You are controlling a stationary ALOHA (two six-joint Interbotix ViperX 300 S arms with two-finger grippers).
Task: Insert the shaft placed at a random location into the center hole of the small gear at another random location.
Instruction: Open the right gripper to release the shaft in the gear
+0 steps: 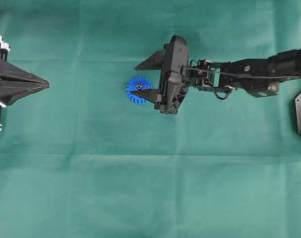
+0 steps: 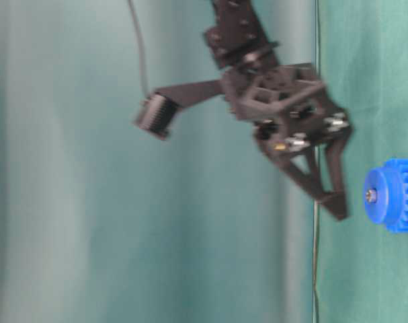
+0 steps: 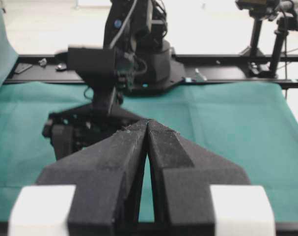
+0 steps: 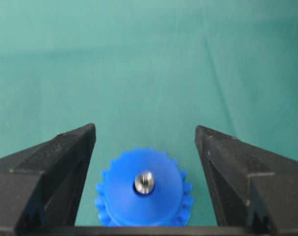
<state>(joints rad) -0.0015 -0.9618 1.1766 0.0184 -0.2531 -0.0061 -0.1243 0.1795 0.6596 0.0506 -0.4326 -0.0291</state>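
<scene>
The right tool (image 4: 145, 147), jaws spread wide and empty, straddles the small gear (image 4: 144, 196); the shaft (image 4: 144, 182) stands in its center hole, so insertion looks complete. The left tool (image 3: 148, 129) is closed.

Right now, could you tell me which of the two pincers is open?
The right pincer, its fingers spread either side of the small gear; the left pincer is shut, tips together.

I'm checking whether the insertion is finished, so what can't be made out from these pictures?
- How deep the shaft sits in the small gear: the hub hides it in every view.
- The gear's near teeth: cut off by the right wrist view's lower edge.
- Part of the gear overhead: covered by the right pincer.
- The gear from the left wrist view: the shut left pincer and right arm block it.
</scene>
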